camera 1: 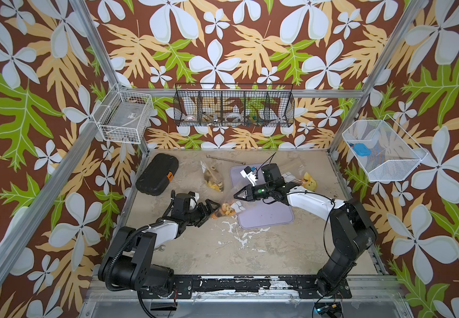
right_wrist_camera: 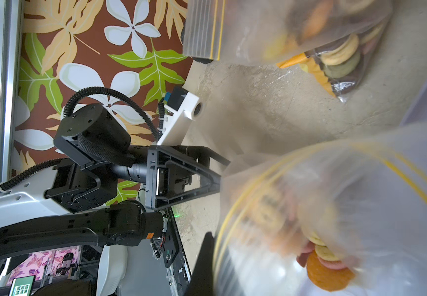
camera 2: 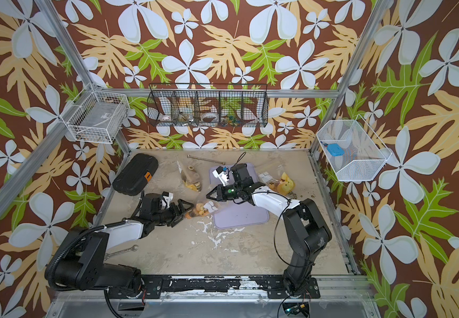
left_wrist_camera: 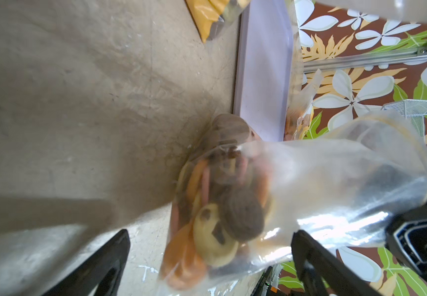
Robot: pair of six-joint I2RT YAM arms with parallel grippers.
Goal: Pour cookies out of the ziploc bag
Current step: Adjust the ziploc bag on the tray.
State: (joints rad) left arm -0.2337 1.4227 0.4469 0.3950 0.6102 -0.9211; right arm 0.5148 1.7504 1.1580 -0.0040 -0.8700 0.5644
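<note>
Our right gripper (camera 1: 235, 196) is pressed together and seems to pinch the top rim of the clear plastic ziploc bag (left_wrist_camera: 335, 184), near its yellow zip line. From there the bag slopes down to the worn tan table (camera 1: 209, 247).

The small round cookies (camera 1: 226, 209), brown, orange, yellow and pink, sit in a heap at the bottom of the bag. That heap rests on the table, just beside the near left corner of the flat pale purple tray (camera 1: 269, 217). We see no cookie on the tray.

Our left gripper (camera 1: 213, 211) is spread wide, with 1 finger on each side of the bag's bottom end. It pinches nothing.

We think the job now is to grab that bottom end. We should shut the left gripper low, on plastic only, so no cookie gets crushed. Then we should lift the bottom slowly, higher than the mouth, while the right gripper holds the rim over the tray. If the mouth folds flat, the cookies may get stuck, so it must stay open. A small shake may free the last ones.
</note>
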